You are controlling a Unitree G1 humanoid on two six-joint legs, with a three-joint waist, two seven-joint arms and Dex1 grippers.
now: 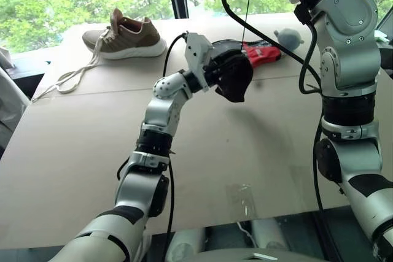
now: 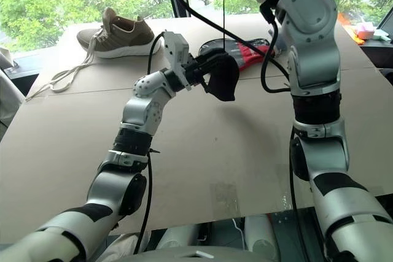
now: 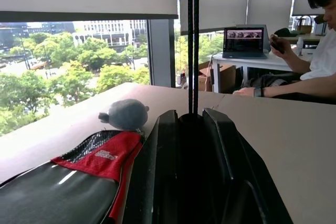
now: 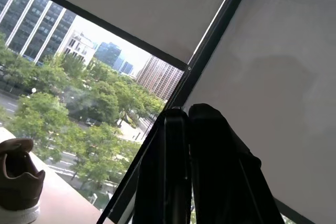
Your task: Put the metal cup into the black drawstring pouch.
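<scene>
I am holding the left pincer (image 1: 236,81) closed on the black drawstring pouch (image 1: 236,85), lifted clear of the worktop (image 1: 258,145) near its middle. The pouch is hanging as a soft dark bundle around the fingers. A thin black cord (image 1: 247,4) is running straight up from it toward the right arm, raised high at the far right. In the right wrist view the right pincer (image 4: 187,124) is standing with its fingers pressed together; I cannot tell from the frames whether the cord is pinched between them.

I judge the pouch light and limp: it is not going to hold its mouth open unaided, so I am planning grips at the hem or cord, not the body.

I cannot see the metal cup; it may be inside the pouch already. Smooth steel is likely slippery, so I would grip across its wall.

Behind the pouch a grey-and-red case (image 1: 261,52) is lying, with a grey plush toy (image 1: 287,38) beside it and a brown shoe (image 1: 126,36) at the far left.
</scene>
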